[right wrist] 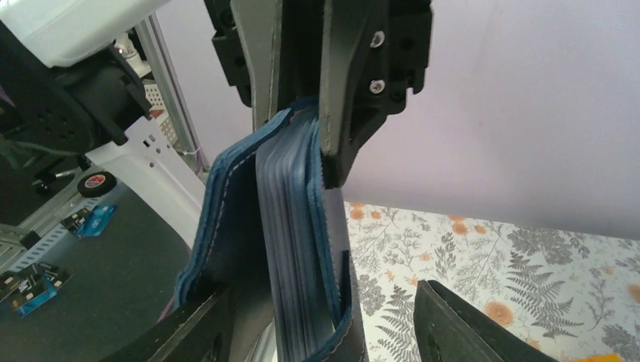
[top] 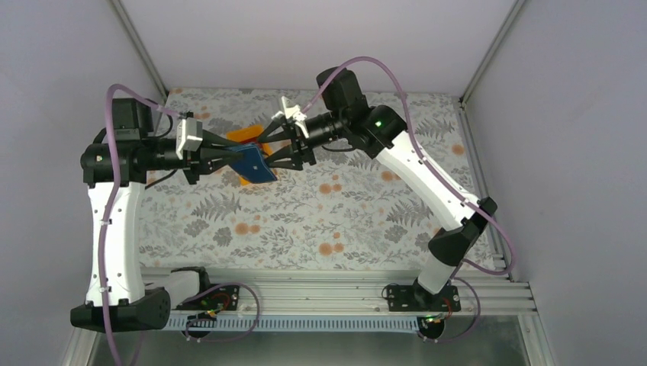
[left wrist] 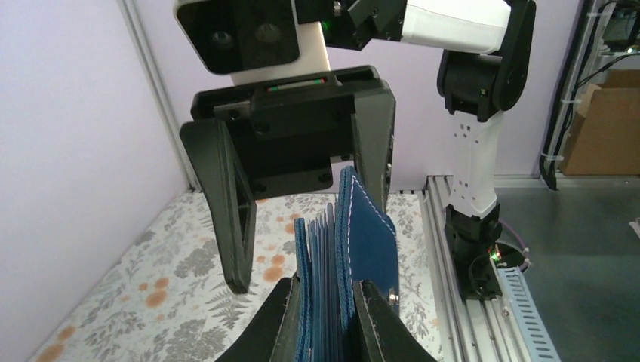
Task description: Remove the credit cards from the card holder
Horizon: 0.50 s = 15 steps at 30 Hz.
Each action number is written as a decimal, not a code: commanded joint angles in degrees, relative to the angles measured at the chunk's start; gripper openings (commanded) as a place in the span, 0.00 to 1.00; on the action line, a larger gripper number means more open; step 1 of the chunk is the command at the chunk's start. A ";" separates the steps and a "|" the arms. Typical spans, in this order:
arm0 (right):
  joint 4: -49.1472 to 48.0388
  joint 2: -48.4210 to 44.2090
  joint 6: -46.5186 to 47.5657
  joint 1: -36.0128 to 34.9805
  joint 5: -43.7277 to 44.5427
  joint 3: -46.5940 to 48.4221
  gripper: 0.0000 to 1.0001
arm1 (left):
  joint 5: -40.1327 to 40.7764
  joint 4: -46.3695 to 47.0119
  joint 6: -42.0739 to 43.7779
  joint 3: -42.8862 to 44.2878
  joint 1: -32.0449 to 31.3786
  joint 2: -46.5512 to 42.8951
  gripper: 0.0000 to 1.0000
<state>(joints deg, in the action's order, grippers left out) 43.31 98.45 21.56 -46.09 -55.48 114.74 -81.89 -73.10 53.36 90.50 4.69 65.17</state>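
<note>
Left gripper [left wrist: 324,320] is pinched tight on the blue card holder [left wrist: 368,241]. Its 2 fingers press the wallet's lower edge from both sides, so the leather stands out past the fingertips, lifted clear of the floral table [top: 343,221].

Beyond those fingertips the wallet fans slightly. A stack of blue inner pocket leaves sits in the middle, and an outer flap with white stitching leans away to one side. A small metal stud [left wrist: 394,298] shows on that flap, just beside the gripping finger.

Directly opposite, the right gripper [top: 268,152] faces the left one nose to nose, with its jaws spread wide and the free end of the card holder lying between them. In the right wrist view, the stitched outer flap curves down against 1 of its fingers [right wrist: 198,328], while the other finger [right wrist: 453,324] stands apart from the leather with table showing in the gap.

Below the 2 grippers an orange tray [top: 243,136] lies on the table, partly covered from above by the wallet and fingers.
</note>
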 commanded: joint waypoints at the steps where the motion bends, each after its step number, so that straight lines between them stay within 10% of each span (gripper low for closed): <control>1: 2.14 -0.11 0.84 -2.49 -0.78 -2.62 0.61 | -2.83 0.74 3.94 1.40 -0.79 1.02 0.02; 5: -1.10 -0.35 -1.32 -2.77 -1.69 -3.36 0.44 | -2.53 3.22 1.70 2.59 -2.38 1.04 0.02; 9: -4.49 -2.16 -3.79 -2.69 0.35 -5.69 0.07 | -1.21 5.91 -1.28 1.26 -3.03 1.84 0.02; 12: -10.75 -6.23 -8.25 -2.23 3.89 -10.93 0.04 | 1.82 9.84 -6.32 0.06 -3.11 2.20 0.03; 13: -12.25 -7.28 -10.24 -2.15 5.80 -12.31 0.04 | 3.62 11.23 -7.92 0.10 -3.08 2.37 0.12; 15: -14.42 -8.37 -14.94 -2.07 10.87 -13.70 0.04 | 8.62 16.43 -15.27 0.17 -3.05 2.52 0.63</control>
<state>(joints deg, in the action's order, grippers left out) 35.22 94.52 16.25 -47.68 -50.54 103.81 -79.68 -67.59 47.09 90.54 1.45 67.26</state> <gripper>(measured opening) 0.121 0.246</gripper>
